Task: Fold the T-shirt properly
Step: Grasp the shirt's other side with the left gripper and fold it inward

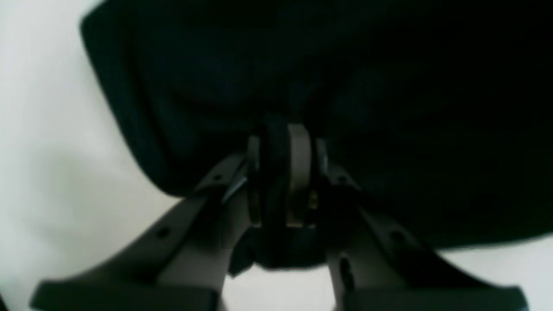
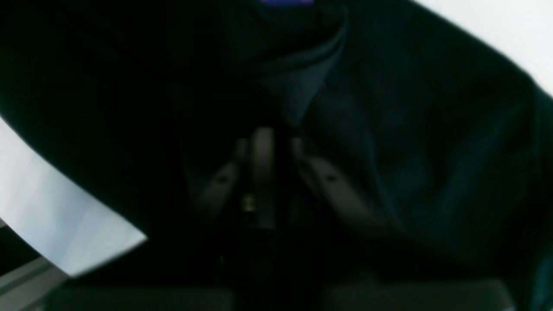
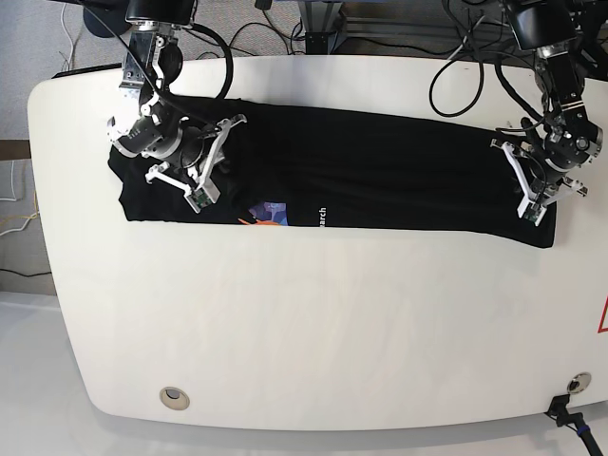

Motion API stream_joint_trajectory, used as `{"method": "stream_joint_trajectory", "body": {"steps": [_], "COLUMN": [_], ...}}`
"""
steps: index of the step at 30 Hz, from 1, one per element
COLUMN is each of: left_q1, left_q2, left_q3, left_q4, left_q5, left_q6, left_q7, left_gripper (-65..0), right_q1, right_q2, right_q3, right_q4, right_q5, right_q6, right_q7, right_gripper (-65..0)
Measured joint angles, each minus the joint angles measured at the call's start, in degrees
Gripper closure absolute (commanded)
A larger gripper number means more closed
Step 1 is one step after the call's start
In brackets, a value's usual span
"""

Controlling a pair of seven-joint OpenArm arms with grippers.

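The black T-shirt (image 3: 380, 171) lies as a long folded strip across the far half of the white table, its orange and purple graphic (image 3: 266, 214) and white text showing at the near edge. My left gripper (image 3: 534, 207) is at the strip's right end; in the left wrist view its jaws (image 1: 281, 142) are pressed together on a pinch of the black cloth (image 1: 345, 86). My right gripper (image 3: 201, 198) is over the left end, by the sleeve. The right wrist view is very dark: the right gripper (image 2: 276, 142) has narrow jaws sunk in folds of cloth (image 2: 432, 151).
White table (image 3: 304, 332) stretches bare toward the near edge, with a round hole (image 3: 174, 397) at front left and a fitting (image 3: 573, 384) at front right. Cables (image 3: 313, 24) run behind the far edge. The table corner (image 2: 65, 224) shows at the right wrist view's lower left.
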Motion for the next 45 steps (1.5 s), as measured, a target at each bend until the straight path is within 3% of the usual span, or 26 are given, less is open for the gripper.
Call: {"method": "stream_joint_trajectory", "body": {"steps": [4,5,9,10,12,16,20,22,31,37,39,43,45], "left_q1": [0.33,0.59,-0.44,-1.27,-3.02,-5.38,-8.70,-9.90,-9.88,-12.35,-12.52,-12.44,-12.70], "left_q2": [0.09,0.07,-0.11,-0.09,-0.13,0.00,-4.09,-4.00,-3.50,-3.80,-3.82,-3.87,-4.07], "left_q3": [-1.46,-2.89,-10.86,-12.68,-15.61,-19.08,-20.31,-20.26,-15.08,-14.62,-13.55,-9.73,-7.76], "left_q4": [3.56,4.92,6.19,6.12,6.08,-0.35,-14.60,-19.78,-20.79,-20.94,-21.14,-23.52,-24.35], "left_q5": [-0.57,-0.85,-0.24,-0.07,-0.11,-1.75,-7.63,-9.68,-15.87,-15.34,-15.56,-16.20,-16.26], "left_q6": [-0.20,-0.20,-0.17,-0.15,-0.13,-0.09,0.39,0.39,0.02,0.04,0.07,0.04,0.04], "left_q7": [4.79,5.70,10.19,10.75,11.78,11.67,11.58,11.50,11.58,11.69,11.32,9.97,7.98], "left_gripper": [-9.7,-15.1,-48.3,-53.7,-57.7,-57.7,-57.7,-57.7,-57.8,-57.7,-51.5,-29.4,-21.5], "right_q1": [0.11,0.09,0.31,0.42,0.44,0.48,0.63,0.61,0.61,0.61,0.61,0.63,0.63], "right_q2": [0.13,0.15,0.28,0.31,0.76,1.09,1.29,2.03,2.51,2.51,2.54,2.51,2.54], "right_q3": [0.11,0.17,0.20,0.20,0.09,0.09,-0.02,-0.17,-0.13,-0.11,-0.11,-0.13,-0.11], "right_q4": [-6.03,-6.91,-10.32,-10.80,-11.10,-11.19,-11.21,-11.21,-11.21,-11.21,-11.21,-11.21,-11.19], "right_q5": [0.57,0.74,2.10,2.16,2.49,2.58,2.56,2.64,2.60,2.58,2.60,2.58,2.58], "right_q6": [0.02,0.04,0.04,0.04,0.04,0.24,0.42,0.46,0.61,0.61,0.61,0.61,0.61], "right_q7": [2.29,3.67,8.33,8.63,9.07,9.07,8.85,9.07,9.03,8.87,8.87,8.85,8.83], "right_gripper": [-5.0,-6.2,-6.7,-6.7,-6.8,-6.9,-6.9,-6.9,-6.8,-6.7,-6.7,-6.7,-6.7]}}
